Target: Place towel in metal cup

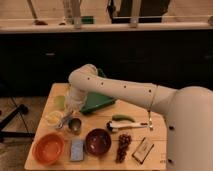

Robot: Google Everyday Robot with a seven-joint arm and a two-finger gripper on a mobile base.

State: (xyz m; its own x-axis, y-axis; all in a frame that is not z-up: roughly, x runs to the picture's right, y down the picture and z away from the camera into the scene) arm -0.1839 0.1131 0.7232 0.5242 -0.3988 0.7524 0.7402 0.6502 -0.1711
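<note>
Just left of the metal cup (pixel 75 125) the hand (pixel 69 111) is held high; its grip cannot be told, and no towel is discerned inside, so placement is judged unfinished.

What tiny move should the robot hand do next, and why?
Probably nudge the gripper sideways until it's over the metal cup. It hangs beside the cup's rim, not above it, so anything dropped now might miss. Whether it holds the towel is unclear.
</note>
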